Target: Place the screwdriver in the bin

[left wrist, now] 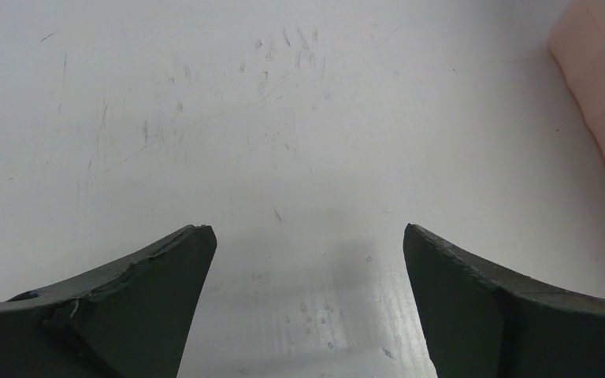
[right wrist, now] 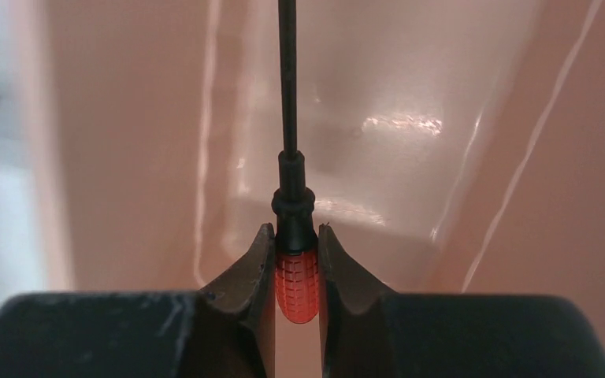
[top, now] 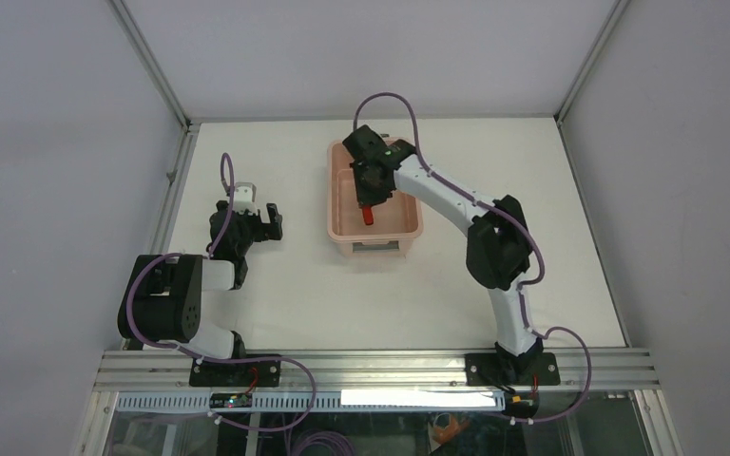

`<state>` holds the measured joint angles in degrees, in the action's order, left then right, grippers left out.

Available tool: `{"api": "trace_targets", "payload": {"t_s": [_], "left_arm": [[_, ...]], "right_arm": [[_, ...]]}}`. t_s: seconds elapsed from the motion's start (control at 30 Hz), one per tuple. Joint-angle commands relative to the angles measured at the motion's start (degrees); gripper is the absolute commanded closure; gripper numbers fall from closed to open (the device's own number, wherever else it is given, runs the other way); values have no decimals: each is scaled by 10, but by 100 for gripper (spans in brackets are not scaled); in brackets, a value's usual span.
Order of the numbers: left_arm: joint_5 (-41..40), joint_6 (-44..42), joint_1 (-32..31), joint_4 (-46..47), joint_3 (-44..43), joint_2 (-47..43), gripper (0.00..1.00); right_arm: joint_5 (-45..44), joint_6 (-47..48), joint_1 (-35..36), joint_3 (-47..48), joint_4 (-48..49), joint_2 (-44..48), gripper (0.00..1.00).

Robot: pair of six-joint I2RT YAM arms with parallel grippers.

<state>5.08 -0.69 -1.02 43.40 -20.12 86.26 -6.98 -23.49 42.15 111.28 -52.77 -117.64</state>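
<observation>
While the right gripper (right wrist: 295, 236) pinches its handle between narrowly set fingers, the screwdriver (right wrist: 287, 118) sits inside the bin (top: 401, 217), near the tub's middle. Whether it touches the floor, I cannot tell. Glossy salmon walls rise close on both sides of it. Well to the left, apart from the bin, the left gripper (left wrist: 307, 232) hangs over the scratched white table (left wrist: 283, 118), fingers spread wide around nothing. The screwdriver's handle is red and ribbed, with a black collar and a thin dark shaft; its tip runs out of the wrist view.

No readable text, label or number shows in any view.
</observation>
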Motion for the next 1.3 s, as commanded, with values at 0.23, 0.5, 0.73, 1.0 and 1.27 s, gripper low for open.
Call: {"api": "trace_targets", "payload": {"t_s": [0.23, 0.5, 0.73, 1.0, 1.27], "left_arm": [[17, 6, 6, 38, -13, 1, 1], [17, 6, 6, 39, -13, 1, 1], [17, 6, 6, 38, -13, 1, 1], [17, 6, 6, 38, -13, 1, 1], [16, 6, 6, 39, -13, 1, 1]], "right_arm": [[-73, -70, 8, -124, 106, -34, 95], [-79, -86, 12, -166, 118, -27, 63], [-92, -77, 15, -156, 101, 13, 59], [-77, -4, 22, -120, 79, 110, 36], [-44, 107, 16, -165, 144, 272, 1]]}}
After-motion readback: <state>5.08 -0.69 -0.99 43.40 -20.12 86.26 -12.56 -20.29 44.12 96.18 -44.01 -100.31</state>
